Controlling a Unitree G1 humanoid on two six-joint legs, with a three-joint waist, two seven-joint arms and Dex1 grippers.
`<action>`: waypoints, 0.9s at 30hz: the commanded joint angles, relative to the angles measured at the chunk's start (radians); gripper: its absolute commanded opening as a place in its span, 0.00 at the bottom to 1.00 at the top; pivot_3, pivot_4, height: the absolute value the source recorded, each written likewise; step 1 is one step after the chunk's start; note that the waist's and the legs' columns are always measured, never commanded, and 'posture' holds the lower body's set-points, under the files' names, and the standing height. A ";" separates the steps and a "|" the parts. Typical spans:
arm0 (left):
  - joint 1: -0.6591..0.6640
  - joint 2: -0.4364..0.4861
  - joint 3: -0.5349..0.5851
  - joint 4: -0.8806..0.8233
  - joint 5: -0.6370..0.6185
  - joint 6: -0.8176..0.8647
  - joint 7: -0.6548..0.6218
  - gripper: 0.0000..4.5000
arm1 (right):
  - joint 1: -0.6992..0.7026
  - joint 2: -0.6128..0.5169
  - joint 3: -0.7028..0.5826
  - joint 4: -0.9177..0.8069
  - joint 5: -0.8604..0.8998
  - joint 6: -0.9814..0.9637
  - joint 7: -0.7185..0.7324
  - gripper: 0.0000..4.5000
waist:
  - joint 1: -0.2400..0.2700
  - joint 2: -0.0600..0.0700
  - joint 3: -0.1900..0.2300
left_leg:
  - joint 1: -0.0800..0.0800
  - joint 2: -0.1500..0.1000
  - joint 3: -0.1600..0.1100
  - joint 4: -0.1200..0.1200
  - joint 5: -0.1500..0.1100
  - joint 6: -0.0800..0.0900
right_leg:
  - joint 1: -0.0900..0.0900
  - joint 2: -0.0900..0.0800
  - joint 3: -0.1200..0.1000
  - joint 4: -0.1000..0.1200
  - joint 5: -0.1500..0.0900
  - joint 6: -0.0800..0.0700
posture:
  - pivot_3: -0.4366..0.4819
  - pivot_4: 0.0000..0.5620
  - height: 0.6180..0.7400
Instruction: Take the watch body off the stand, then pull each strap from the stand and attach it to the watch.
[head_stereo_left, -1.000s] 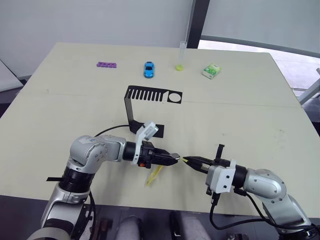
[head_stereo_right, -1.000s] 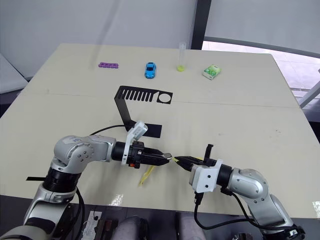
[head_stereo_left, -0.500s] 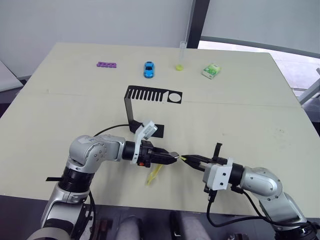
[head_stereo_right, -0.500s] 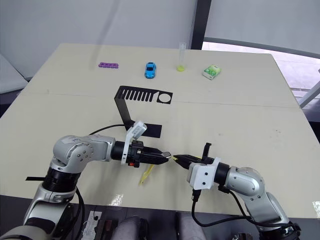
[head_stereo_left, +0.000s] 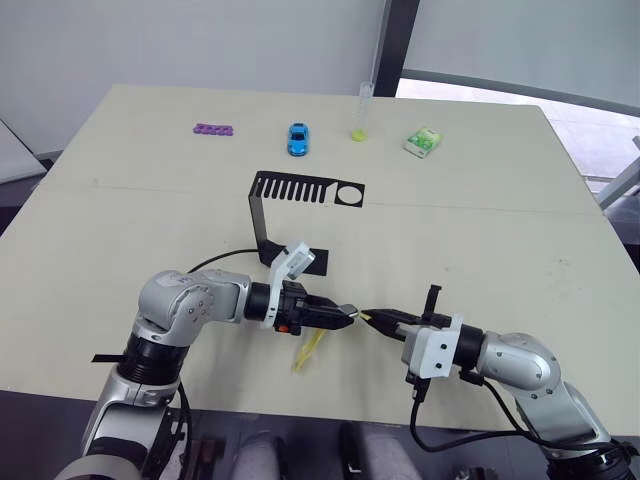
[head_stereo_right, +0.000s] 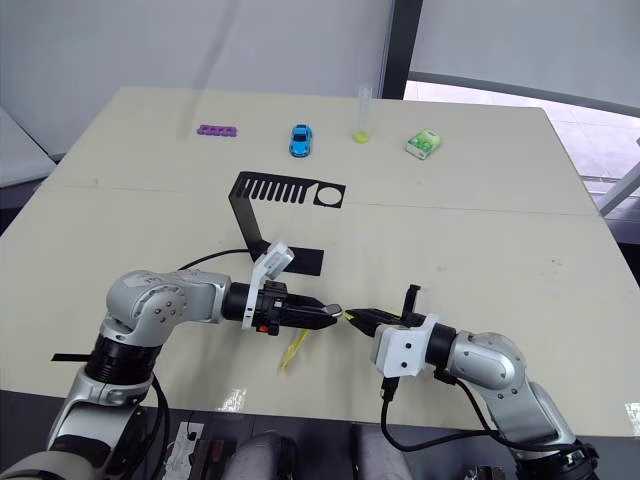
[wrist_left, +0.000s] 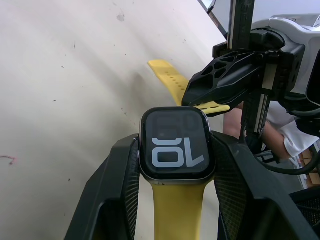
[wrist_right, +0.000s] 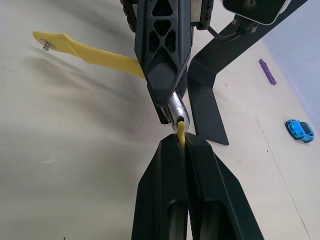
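Change vs. approx. 1 s ago: right hand (head_stereo_left: 378, 318) has barely moved; the small gap between the two looks about the same, and the second strap (wrist_right: 182, 131) end still sits just at the free edge of the watch body (wrist_left: 174, 146). Implication (judgement): body removal and first-strap attachment are complete; current step is seating strap no. 2 in the open lug slot, so the task is in its last stage. Left hand is closed on the watch body, one finger on each side edge, screen facing the wrist cam. First strap (head_stereo_left: 309, 350) is already fitted and hangs from the body down toward the table (head_stereo_left: 480, 240); its free end w/ pin lies over the table surface. Right hand is pinched tight on the second strap, fingers narrow, w/ only a short yellow tip protruding between them. Pose: both forearms lie low over the near table edge, roughly horizontal, hands pointed tip-to-tip along one line. Whether the strap end has entered the slot or only touches the case cannot be told. Stand (head_stereo_left: 290, 205) sits empty behind the hands, mid-table, no strap left on it. Next move likely needs fine lateral alignment of strap end w/ slot; a slight tilt could make the strap buckle (soft rubbery band) rather than slide in.
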 joint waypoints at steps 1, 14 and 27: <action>-0.012 -0.040 -0.046 -0.043 -0.035 0.001 -0.026 0.36 | -0.033 0.023 0.026 -0.048 0.014 -0.015 -0.018 0.00 | 0.000 0.000 0.000 | 0.000 0.000 0.000 0.000 0.000 0.000 | 0.000 0.000 0.000 0.000 0.000 0.000 | 0.48 0.27 1.00; -0.014 -0.044 -0.055 -0.040 -0.027 -0.002 -0.021 0.36 | -0.057 0.038 0.032 -0.062 0.006 0.009 -0.019 0.00 | 0.000 0.000 0.000 | 0.000 0.000 0.000 0.000 0.000 0.000 | 0.000 0.000 0.000 0.000 0.000 0.000 | 0.48 0.27 1.00; -0.013 -0.055 -0.049 -0.038 -0.015 -0.001 -0.013 0.36 | -0.062 0.045 0.049 -0.066 -0.012 0.032 -0.015 0.00 | 0.000 0.000 0.000 | 0.000 0.000 0.000 0.000 0.000 0.000 | 0.000 0.000 0.000 0.000 0.000 0.000 | 0.48 0.27 1.00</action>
